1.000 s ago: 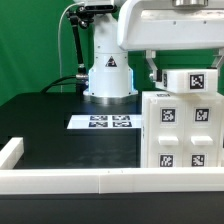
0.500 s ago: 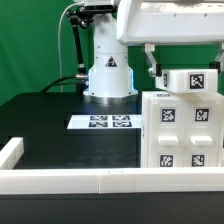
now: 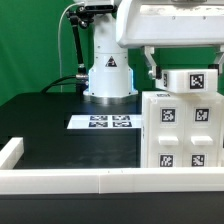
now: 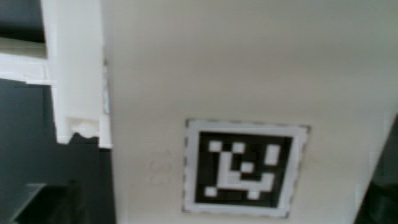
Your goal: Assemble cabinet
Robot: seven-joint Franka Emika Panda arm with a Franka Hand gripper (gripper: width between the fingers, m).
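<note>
The cabinet, a large white box with square tags on its front, stands at the exterior view's right on the black table. A small white tagged block rests on its top. My gripper straddles this block from above. One finger shows just left of the block with a small gap, and the other is cut off by the frame edge. In the wrist view the block's white face and tag fill the picture between the dark fingers. The jaws look open around the block.
The marker board lies flat in front of the robot base. A low white border rail runs along the front edge and up the exterior view's left side.
The hand has risen slightly between the earliest frame and now. The small block on the cabinet has stayed in place.
</note>
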